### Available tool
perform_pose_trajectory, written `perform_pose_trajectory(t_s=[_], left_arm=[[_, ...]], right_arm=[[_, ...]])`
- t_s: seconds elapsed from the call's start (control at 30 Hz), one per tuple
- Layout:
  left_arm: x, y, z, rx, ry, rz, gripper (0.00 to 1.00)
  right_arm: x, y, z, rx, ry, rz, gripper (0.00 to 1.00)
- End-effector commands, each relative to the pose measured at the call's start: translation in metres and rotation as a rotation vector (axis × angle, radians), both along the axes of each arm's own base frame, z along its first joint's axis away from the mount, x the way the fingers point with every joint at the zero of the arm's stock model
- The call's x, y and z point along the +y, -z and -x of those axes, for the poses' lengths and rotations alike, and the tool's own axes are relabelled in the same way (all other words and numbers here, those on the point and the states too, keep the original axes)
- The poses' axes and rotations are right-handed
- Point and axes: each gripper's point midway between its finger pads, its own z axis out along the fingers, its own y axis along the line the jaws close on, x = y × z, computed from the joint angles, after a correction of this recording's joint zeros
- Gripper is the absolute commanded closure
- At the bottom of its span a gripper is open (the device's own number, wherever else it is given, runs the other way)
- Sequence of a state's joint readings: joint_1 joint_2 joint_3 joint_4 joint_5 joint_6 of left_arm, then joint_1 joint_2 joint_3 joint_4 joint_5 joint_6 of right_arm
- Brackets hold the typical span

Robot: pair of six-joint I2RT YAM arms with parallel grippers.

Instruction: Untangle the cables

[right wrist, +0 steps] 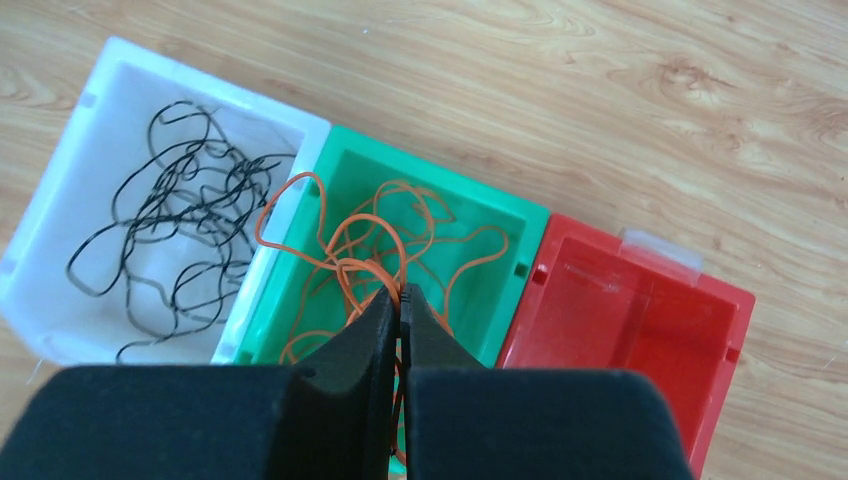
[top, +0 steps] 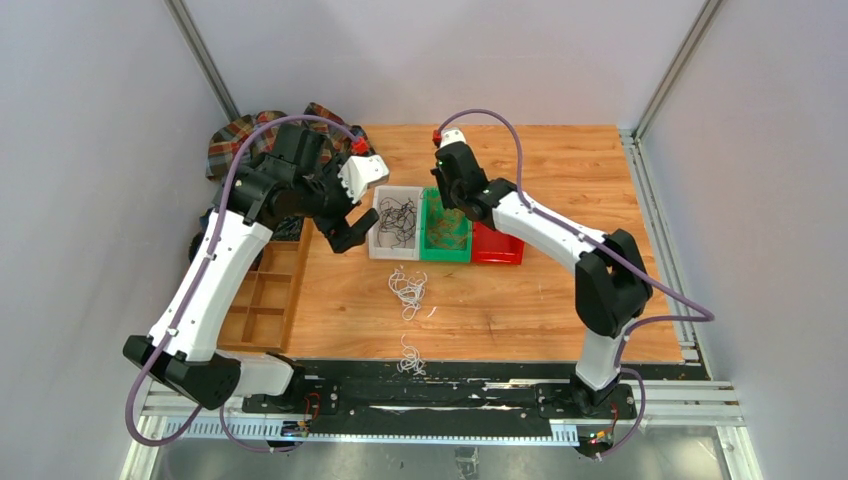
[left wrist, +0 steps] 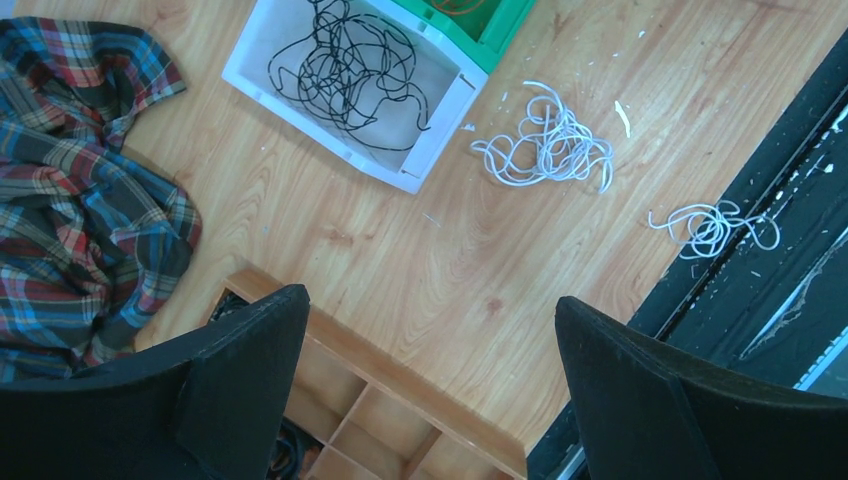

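The cables are sorted by colour. Black cables (left wrist: 350, 70) lie in a white bin (right wrist: 60, 200). Orange cables (right wrist: 400, 225) fill a green bin (right wrist: 500, 215), and one loop hangs over its rim. My right gripper (right wrist: 400, 292) is just above this bin, shut, with an orange strand pinched at its tips. A bunch of white cables (left wrist: 548, 145) lies loose on the table, and a smaller white bunch (left wrist: 712, 225) sits at the front edge. My left gripper (left wrist: 430, 300) hangs wide open and empty, left of the white bin (top: 395, 195).
An empty red bin (right wrist: 630, 320) stands right of the green one. A wooden compartment tray (left wrist: 400, 375) lies under my left gripper at the table's left edge. A plaid cloth (left wrist: 80, 180) is heaped at the back left. A black rail (top: 450, 370) borders the front.
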State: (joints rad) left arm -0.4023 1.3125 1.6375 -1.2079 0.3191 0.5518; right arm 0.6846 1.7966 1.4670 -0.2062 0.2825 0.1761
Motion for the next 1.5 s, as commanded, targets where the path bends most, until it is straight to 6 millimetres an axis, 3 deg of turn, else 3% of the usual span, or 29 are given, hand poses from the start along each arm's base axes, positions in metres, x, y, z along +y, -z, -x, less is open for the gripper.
perform_pose_trajectory(t_s=[0.0, 0.1, 0.2, 0.3, 0.37, 0.57, 0.73, 0.93, 1.1, 1.33, 1.47], left_arm=[[0.006, -0.001, 0.002, -0.009, -0.028, -0.009, 0.02], [0.008, -0.001, 0.002, -0.016, -0.031, -0.013, 0.02], [0.009, -0.003, 0.003, -0.026, -0.026, -0.017, 0.02], [0.009, -0.004, 0.002, -0.034, -0.024, -0.02, 0.02], [0.009, -0.004, 0.002, -0.034, -0.021, -0.022, 0.02], [0.01, -0.003, 0.001, -0.034, -0.023, -0.027, 0.02], [0.013, 0.008, 0.002, -0.018, -0.02, -0.057, 0.02], [0.02, 0.02, -0.003, -0.003, -0.037, -0.105, 0.02], [0.017, 0.019, -0.003, -0.003, -0.02, -0.096, 0.02], [0.019, 0.021, -0.003, -0.003, -0.024, -0.11, 0.02], [0.02, 0.019, -0.003, -0.011, -0.024, -0.11, 0.02]], right_arm=[[-0.013, -0.002, -0.025, -0.02, 0.054, 0.053, 0.99], [-0.014, -0.001, -0.028, -0.015, 0.054, 0.072, 0.94], [-0.014, -0.002, -0.027, -0.014, 0.048, 0.08, 0.78], [-0.015, -0.006, -0.025, -0.018, 0.048, 0.073, 0.52], [-0.016, -0.01, -0.024, -0.023, 0.046, 0.065, 0.41], [-0.011, -0.016, -0.016, -0.01, 0.017, 0.024, 0.4], [0.016, -0.019, 0.05, 0.014, -0.155, -0.05, 0.37], [0.038, 0.018, 0.171, 0.12, -0.336, -0.065, 0.33], [0.054, 0.048, 0.254, 0.222, -0.493, -0.045, 0.28], [0.072, 0.086, 0.322, 0.348, -0.718, 0.071, 0.28], [0.08, 0.112, 0.334, 0.417, -0.761, 0.12, 0.36]])
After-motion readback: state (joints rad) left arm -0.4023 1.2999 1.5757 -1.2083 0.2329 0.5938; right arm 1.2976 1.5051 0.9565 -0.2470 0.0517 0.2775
